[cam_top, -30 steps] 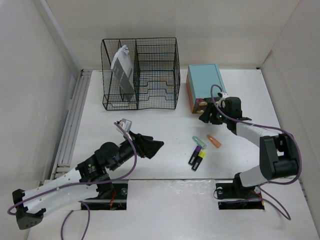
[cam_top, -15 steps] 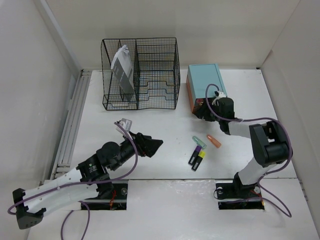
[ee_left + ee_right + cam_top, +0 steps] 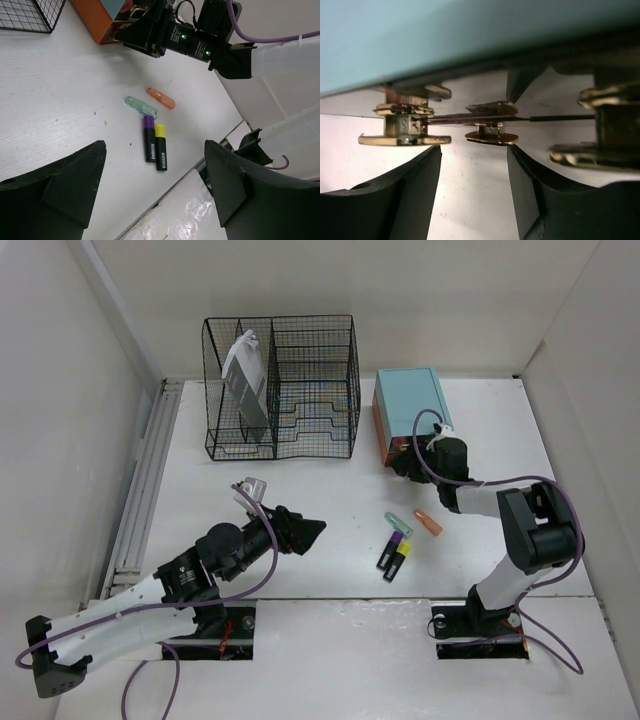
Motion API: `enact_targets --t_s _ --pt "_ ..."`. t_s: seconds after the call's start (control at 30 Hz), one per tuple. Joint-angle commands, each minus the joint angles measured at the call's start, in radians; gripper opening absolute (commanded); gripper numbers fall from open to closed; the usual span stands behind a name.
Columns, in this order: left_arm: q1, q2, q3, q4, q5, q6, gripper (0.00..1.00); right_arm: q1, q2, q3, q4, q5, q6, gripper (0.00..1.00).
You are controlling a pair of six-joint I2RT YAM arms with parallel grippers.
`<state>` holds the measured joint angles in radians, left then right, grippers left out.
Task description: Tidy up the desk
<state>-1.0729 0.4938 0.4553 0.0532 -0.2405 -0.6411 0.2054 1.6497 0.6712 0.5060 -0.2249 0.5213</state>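
Marker labels [image 3: 161,158] are unreadable; left tool [image 3: 155,150] spreads wide, right tool [image 3: 474,156] parted before brass knob [image 3: 491,129].

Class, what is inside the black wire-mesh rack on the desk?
A grey-white packet leans in the left compartment of the wire-mesh rack. Its lower end is blurred behind the mesh.

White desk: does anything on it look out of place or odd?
Yes. Four small items lie loose on the white desk: a purple-capped black marker, a yellow-capped black marker, a pale green translucent piece and an orange translucent piece, scattered, none stored.
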Motion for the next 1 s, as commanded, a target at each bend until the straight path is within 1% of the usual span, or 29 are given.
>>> enact_targets --t_s 0.0,0.1,0.17,0.2,0.23,0.27,0.3,0.33,0.37,0.4,0.43,0.47,0.5,0.53,0.57,0.6,0.63,0.7,0.73,0.77,0.8,0.83,0.87,0.9,0.93,0.97 --pt "-0.005 -0.008 0.036 0.020 -0.011 0.006 0.77 0.005 -0.040 -0.022 0.052 0.022 0.022 0.60" --pt "-0.005 -0.008 0.013 0.074 0.015 -0.006 0.77 0.014 -0.094 -0.033 0.052 0.001 -0.003 0.60" --pt "-0.005 0.038 -0.029 0.183 0.053 -0.035 0.77 0.014 -0.134 -0.013 -0.006 -0.030 -0.040 0.60" --pt "-0.005 0.066 -0.038 0.224 0.062 -0.035 0.77 0.014 -0.145 0.002 -0.074 -0.080 -0.056 0.60" --pt "-0.005 0.099 -0.050 0.267 0.063 -0.052 0.76 0.014 -0.154 0.019 -0.110 -0.111 -0.081 0.60" --pt "-0.005 0.182 -0.050 0.363 0.076 -0.066 0.76 0.014 -0.163 0.045 -0.138 -0.143 -0.136 0.60" --pt "-0.005 0.228 -0.050 0.411 0.092 -0.066 0.74 0.014 -0.185 0.057 -0.156 -0.222 -0.162 0.58" --pt "-0.005 0.276 -0.050 0.454 0.092 -0.081 0.72 0.014 -0.197 0.074 -0.214 -0.261 -0.193 0.56" --pt "0.008 0.369 -0.031 0.544 0.108 -0.091 0.66 0.014 -0.209 0.094 -0.243 -0.313 -0.269 0.52" --pt "0.030 0.417 -0.021 0.591 0.144 -0.100 0.62 0.014 -0.228 0.150 -0.280 -0.377 -0.323 0.44" --pt "0.040 0.463 -0.012 0.634 0.164 -0.117 0.57 0.014 -0.228 0.190 -0.407 -0.481 -0.386 0.34" --pt "0.041 0.507 0.012 0.677 0.174 -0.117 0.50 0.014 -0.241 0.239 -0.496 -0.504 -0.452 0.20" --pt "0.053 0.593 0.029 0.744 0.197 -0.126 0.31 0.014 -0.266 0.339 -0.588 -0.495 -0.590 0.00" --pt "0.065 0.635 0.046 0.775 0.214 -0.135 0.20 0.014 -0.287 0.375 -0.653 -0.475 -0.650 0.00" --pt "0.074 0.676 0.063 0.807 0.236 -0.135 0.10 0.014 -0.316 0.402 -0.752 -0.450 -0.700 0.00" --pt "0.085 0.759 0.107 0.845 0.254 -0.147 0.00 0.014 -0.352 0.421 -0.779 -0.427 -0.784 0.00" --pt "0.102 0.800 0.126 0.870 0.295 -0.163 0.00 0.014 -0.443 0.430 -0.793 -0.401 -0.825 0.00" --pt "0.122 0.880 0.170 0.939 0.338 -0.209 0.00 0.014 -0.548 0.420 -0.772 -0.233 -0.869 0.00" --pt "0.142 0.964 0.184 1.015 0.355 -0.228 0.00 0.014 -0.650 0.383 -0.738 -0.155 -0.869 0.00" --pt "0.142 1.009 0.197 1.057 0.392 -0.250 0.00 0.014 -0.694 0.361 -0.701 0.012 -0.869 0.45" --pt "0.157 1.054 0.212 1.097 0.406 -0.271 0.00 0.000 -0.720 0.347 -0.661 0.065 -0.869 0.77" --pt "0.157 1.142 0.255 1.160 0.420 -0.314 0.00 -0.017 -0.731 0.347 -0.661 0.097 -0.869 0.92" --pt "0.171 1.188 0.279 1.187 0.450 -0.333 0.00 -0.036 -0.731 0.347 -0.661 0.098 -0.869 0.99" --pt "0.183 1.231 0.324 1.214 0.451 -0.354 0.08 -0.075 -0.731 0.347 -0.687 0.098 -0.869 0.99" --pt "0.183 1.312 0.344 1.240 0.451 -0.380 0.20 -0.095 -0.731 0.337 -0.698 0.078 -0.850 0.99" --pt "0.192 1.350 0.364 1.295 0.451 -0.420 0.33 -0.115 -0.722 0.337 -0.698 0.043 -0.807 0.92"
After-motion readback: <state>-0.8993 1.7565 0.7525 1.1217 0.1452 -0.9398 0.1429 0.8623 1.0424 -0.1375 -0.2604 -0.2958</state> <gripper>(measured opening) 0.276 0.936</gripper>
